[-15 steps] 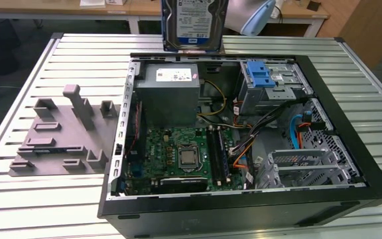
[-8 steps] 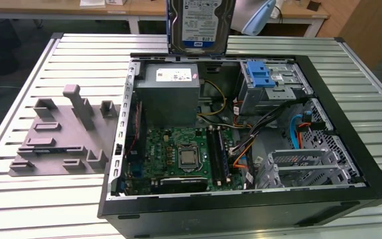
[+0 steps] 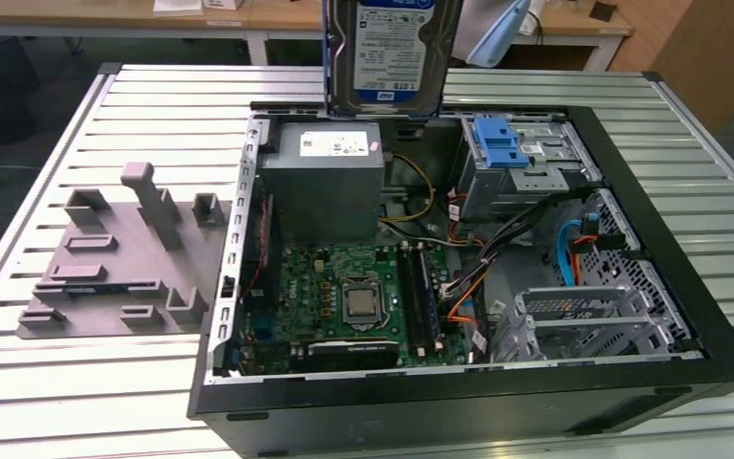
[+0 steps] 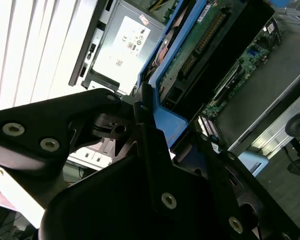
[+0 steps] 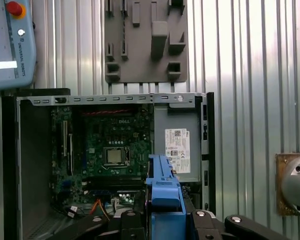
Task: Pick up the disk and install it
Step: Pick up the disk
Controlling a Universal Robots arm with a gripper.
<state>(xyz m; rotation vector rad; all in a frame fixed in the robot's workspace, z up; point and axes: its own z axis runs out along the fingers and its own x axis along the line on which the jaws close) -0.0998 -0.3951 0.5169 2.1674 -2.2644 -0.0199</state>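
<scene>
Disk (image 3: 386, 53) hangs upright in air abv far side of open PC case (image 3: 469, 413), over grey PSU (image 3: 322, 186). Tool (image 5: 165, 220) is clenched on its blue bracket (image 5: 165, 192); case sits on bench (image 3: 74, 402).

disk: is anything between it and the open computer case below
Nothing visible. The disk, held by the pincer, hangs in open air over the far edge of the case. The grey power supply box lies straight beneath it; the drive cage with the blue latch sits to the exterior view's right.
</scene>
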